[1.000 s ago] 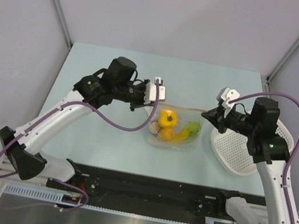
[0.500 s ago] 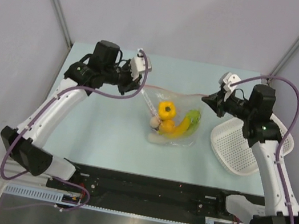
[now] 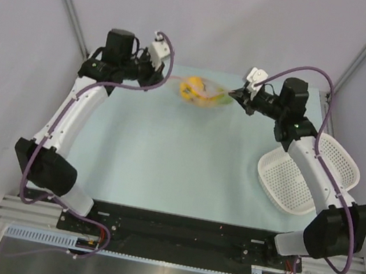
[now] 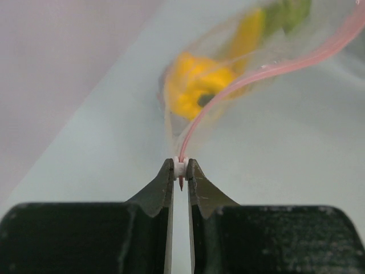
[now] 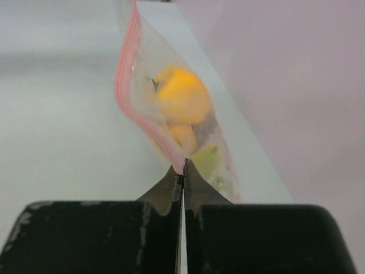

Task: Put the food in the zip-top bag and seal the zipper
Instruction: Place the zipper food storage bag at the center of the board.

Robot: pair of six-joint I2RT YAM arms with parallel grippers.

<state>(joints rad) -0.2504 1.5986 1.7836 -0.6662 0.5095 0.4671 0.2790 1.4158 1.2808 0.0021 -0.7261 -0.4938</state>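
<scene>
Left gripper (image 4: 180,169) pinched almost shut on one zipper (image 4: 268,68) end; right gripper (image 5: 183,171) clamped tight on the other. Bag (image 3: 201,92) hanging between the 2, food (image 5: 179,94) inside. Seal probably closed, view blurry.

Centre: pale blue tabletop (image 3: 165,155) open.
Right: white perforated plastic basket (image 3: 275,178) blocks.
Far edge: clear crinkly zip-top bag (image 3: 201,92) spans.

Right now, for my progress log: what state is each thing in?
Clear crinkly plastic zip-top bag: holds yellow and green food, hangs between both grippers.
Pink zipper strip: slack, curved; seal unclear.
Left gripper: jaws shut on zipper strip.
Right gripper: jaws shut on zipper strip.
White perforated plastic basket: empty.
</scene>
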